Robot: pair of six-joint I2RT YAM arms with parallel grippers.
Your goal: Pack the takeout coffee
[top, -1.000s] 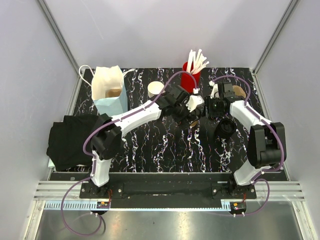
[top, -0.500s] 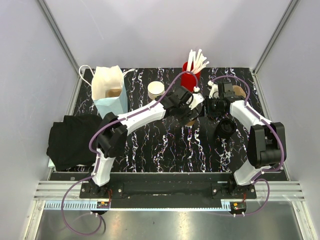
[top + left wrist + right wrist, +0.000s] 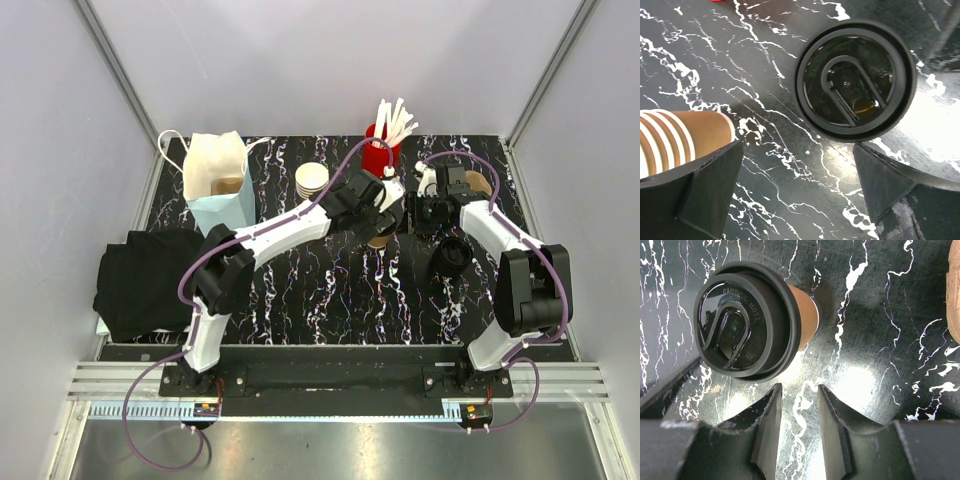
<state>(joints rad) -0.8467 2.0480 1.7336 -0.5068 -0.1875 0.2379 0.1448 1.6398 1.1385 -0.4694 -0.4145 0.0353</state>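
left gripper [image 3: 797, 150] hangs over the black marbled worktop [image 3: 330, 285] with its jaws spread as wide as they go and nothing between them. its two dark fingers [image 3: 710, 190] frame bare worktop, and the takeout coffee [image 3: 805, 315] stands just past their tips, closer to the finger on the right of the left wrist view; whether that finger touches the cup i cannot tell. right gripper [image 3: 800, 390] points down beside the coffee from the other side, jaws parted only a little and empty, the tips just short of the cup's base. the coffee stands upright on the worktop between the two grippers, its round black lid [image 3: 740, 332] seated on the brown paper cup, "caution hot" raised on it. just behind the coffee, away from the arm bases, stands the red cup [image 3: 378, 158] of white sticks. the stack of lidless cups [image 3: 312, 180] stands left of the coffee and a little behind; further left is the paper bag [image 3: 220, 185], and well to the coffee's left, nearer the bases, a black cloth [image 3: 140, 280].
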